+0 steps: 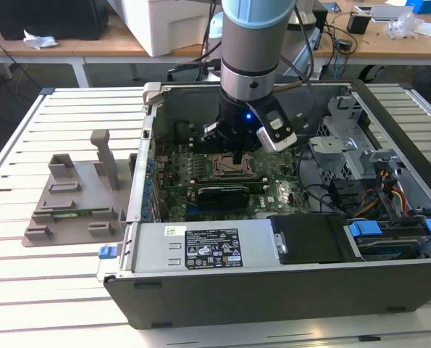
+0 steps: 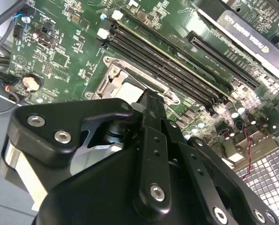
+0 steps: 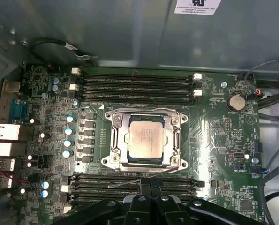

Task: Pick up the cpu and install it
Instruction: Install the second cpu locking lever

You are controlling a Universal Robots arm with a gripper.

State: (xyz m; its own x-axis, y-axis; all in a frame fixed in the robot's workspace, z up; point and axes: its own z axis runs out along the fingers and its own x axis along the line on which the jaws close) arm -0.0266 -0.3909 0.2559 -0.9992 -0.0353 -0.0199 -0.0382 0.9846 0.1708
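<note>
**CPU seated in socket, pincer above the board**

The cpu (image 3: 145, 138) lies flat in the metal-framed socket (image 3: 114, 140) on the green motherboard (image 3: 214, 140), silvery top facing up. It is nearly square, so no long axis can be told; its edges run parallel to the socket frame and to the black memory slots (image 3: 134, 84) on either side of the socket. In the second wrist view a pale corner of the cpu (image 2: 130, 93) shows just past the pincer body.

The pincer (image 1: 238, 154) hangs over the socket inside the open computer case (image 1: 273, 290), in line with the arm (image 1: 255, 51). In both wrist views its black fingers (image 3: 151, 199) lie together with no visible gap and nothing between them; the tips stand clear of the cpu.

The case rests on the slatted bench (image 1: 27, 290). At the exterior view's left, a grey plastic tray (image 1: 74, 210) with upright posts stands beside the case.
</note>
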